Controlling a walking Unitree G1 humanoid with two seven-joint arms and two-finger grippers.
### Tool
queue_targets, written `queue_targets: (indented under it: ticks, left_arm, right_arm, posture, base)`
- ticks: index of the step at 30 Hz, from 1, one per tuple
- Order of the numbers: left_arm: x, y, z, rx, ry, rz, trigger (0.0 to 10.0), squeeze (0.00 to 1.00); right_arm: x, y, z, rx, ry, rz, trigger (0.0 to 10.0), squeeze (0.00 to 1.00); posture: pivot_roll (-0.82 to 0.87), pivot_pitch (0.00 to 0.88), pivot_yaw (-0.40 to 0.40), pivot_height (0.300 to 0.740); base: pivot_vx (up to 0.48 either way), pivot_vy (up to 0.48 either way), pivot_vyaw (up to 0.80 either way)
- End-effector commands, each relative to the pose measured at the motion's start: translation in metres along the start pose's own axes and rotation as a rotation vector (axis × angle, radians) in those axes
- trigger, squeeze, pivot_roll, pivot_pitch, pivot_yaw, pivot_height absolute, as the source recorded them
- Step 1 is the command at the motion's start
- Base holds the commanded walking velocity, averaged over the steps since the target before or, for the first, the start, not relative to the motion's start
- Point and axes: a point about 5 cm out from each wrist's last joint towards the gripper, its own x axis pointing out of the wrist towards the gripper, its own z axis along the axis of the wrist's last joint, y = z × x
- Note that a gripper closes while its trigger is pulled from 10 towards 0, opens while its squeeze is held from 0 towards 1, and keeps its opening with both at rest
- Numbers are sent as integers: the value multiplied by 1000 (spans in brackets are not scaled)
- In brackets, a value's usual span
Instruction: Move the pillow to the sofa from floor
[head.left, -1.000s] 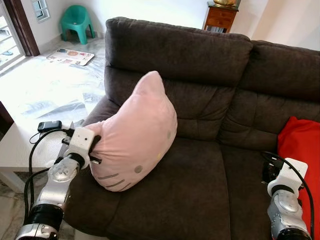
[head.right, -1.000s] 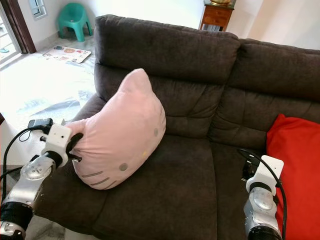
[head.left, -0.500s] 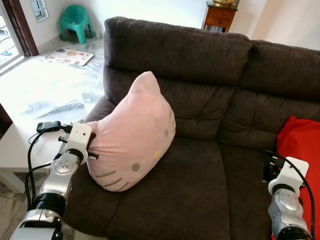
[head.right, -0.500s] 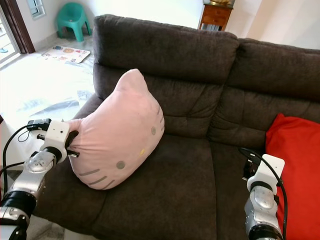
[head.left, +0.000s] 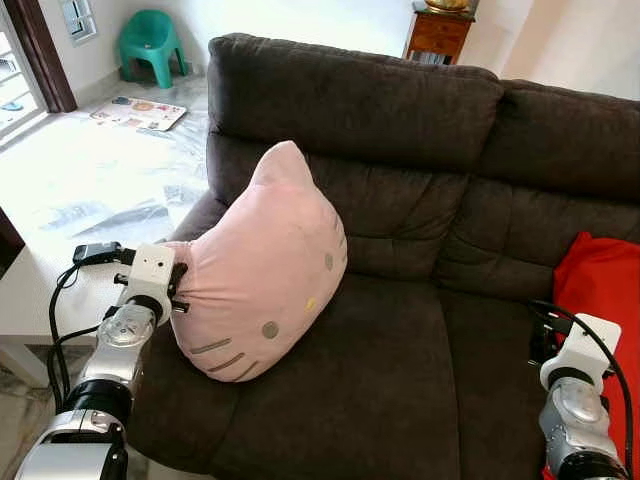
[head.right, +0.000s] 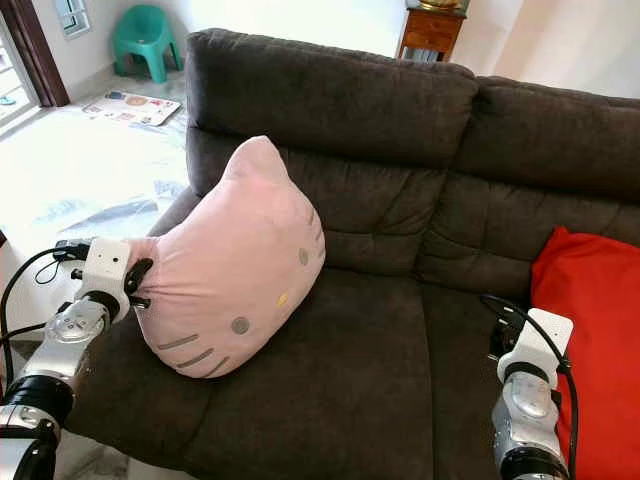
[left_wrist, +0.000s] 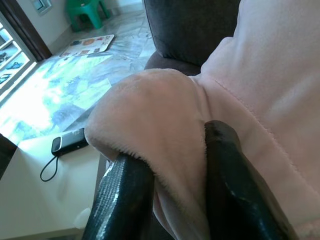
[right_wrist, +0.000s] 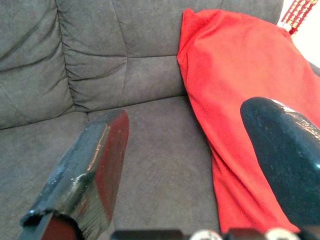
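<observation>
Pink plush cat-face pillow (head.left: 268, 270) rests on the left seat of the dark brown fabric sofa (head.left: 400, 110), leaning toward the backrest. The left claw (left_wrist: 172, 170) is clenched on a fold of the pillow's edge, by the sofa's armrest. Just behind that claw stands a white table (head.left: 30, 300) bearing a small black device (head.left: 97, 251). The right claw (right_wrist: 200, 150) hangs released, fingers apart, above the seat, a red cushion (right_wrist: 235, 75) just beside it.
</observation>
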Motion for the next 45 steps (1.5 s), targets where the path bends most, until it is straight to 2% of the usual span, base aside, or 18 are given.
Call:
queue_targets:
  ticks: [1, 11, 20, 30, 31, 33, 34, 39, 41, 43, 45]
  left_arm:
    - [0, 6, -2, -22, 11, 37, 10000, 1000]
    - [-3, 7, -6, -78, -4, 79, 10000, 1000]
    - [-9, 7, 7, -150, -129, 100, 10000, 1000]
    - [-17, 2, 9, -175, -159, 84, 10000, 1000]
    - [-20, 2, 3, -177, -143, 93, 10000, 0]
    - [-25, 3, -6, -175, -119, 116, 10000, 0]
    - [-32, 4, -18, -179, -84, 151, 10000, 0]
    - [-46, 8, -37, -177, -34, 241, 10000, 0]
    - [-58, 13, -53, -139, 22, 310, 10000, 0]
    - [-69, 16, -69, -154, 88, 366, 10000, 0]
    - [-74, 12, -85, -149, 161, 354, 10000, 0]
  right_arm:
    - [3, -6, 5, 2, -13, -21, 10000, 0]
    - [2, -9, 2, 2, -4, -34, 10000, 0]
    - [2, -8, 2, 4, -6, -31, 10000, 0]
    - [1, -4, 0, 4, 0, -21, 10000, 0]
    - [0, -4, -2, 3, 5, -16, 10000, 0]
    - [-1, -4, -6, 2, 11, -10, 10000, 0]
    - [-3, -6, -11, 2, 25, -7, 10000, 0]
    - [-7, -10, -20, 0, 60, -17, 10000, 0]
    - [-11, -14, -29, -15, 96, -19, 10000, 0]
    - [-15, -16, -41, -37, 151, -18, 10000, 0]
    - [-22, -18, -56, -59, 224, -13, 10000, 0]
  posture:
    - [79, 0, -124, 740]
    - [77, 0, -118, 740]
    - [86, 0, -119, 740]
    - [91, 0, -119, 740]
    - [90, 0, -119, 740]
    - [89, 0, -118, 740]
    - [87, 0, -114, 740]
    - [89, 0, -112, 740]
    - [95, 0, -114, 740]
    - [96, 0, -112, 740]
    - [90, 0, -112, 740]
  base:
    - [0, 0, 0]
    - [0, 0, 0]
    - [0, 0, 0]
    - [0, 0, 0]
    - [0, 0, 0]
    - [0, 0, 0]
    - [0, 0, 0]
    - [0, 0, 0]
    - [0, 0, 0]
    - [0, 0, 0]
    - [0, 0, 0]
